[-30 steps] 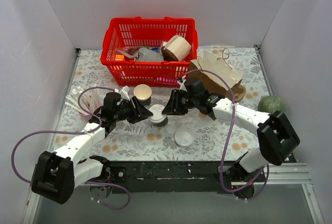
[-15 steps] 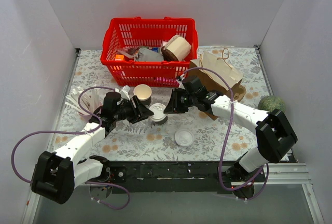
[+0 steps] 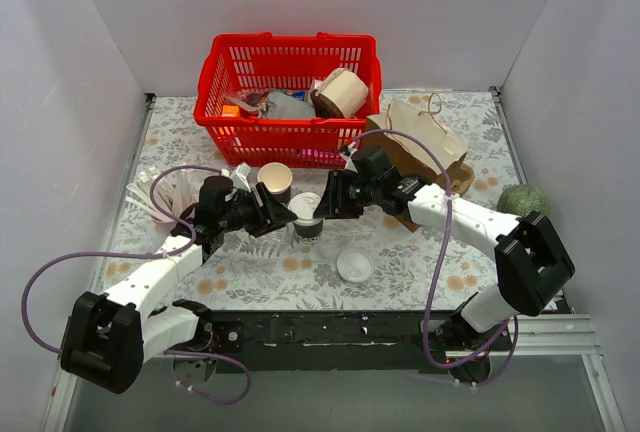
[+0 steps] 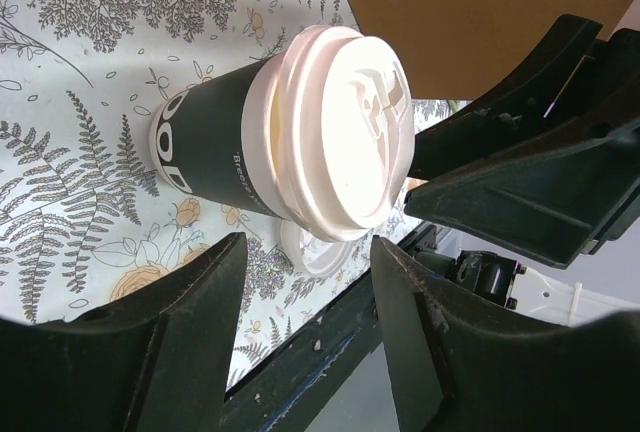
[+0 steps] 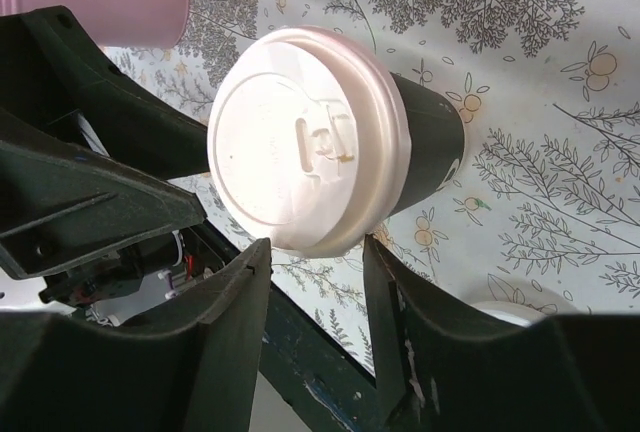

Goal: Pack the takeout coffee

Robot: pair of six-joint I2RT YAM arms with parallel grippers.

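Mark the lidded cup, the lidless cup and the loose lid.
lidded cup (image 4: 320, 137), left wrist view, on its white lid.
lidless cup (image 3: 275, 176), top external view, its pale inside.
loose lid (image 3: 354, 266), top external view, its middle.

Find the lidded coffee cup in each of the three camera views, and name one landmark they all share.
Top view: the lidded cup stands mid-table, just nearer the arms than the open cup.
Left wrist view: upper centre, lid turned to the right.
Right wrist view: centre, lid facing the camera.
Shared landmark: the loose lid lying near the cup, at lower centre in the left wrist view and bottom right in the right wrist view.
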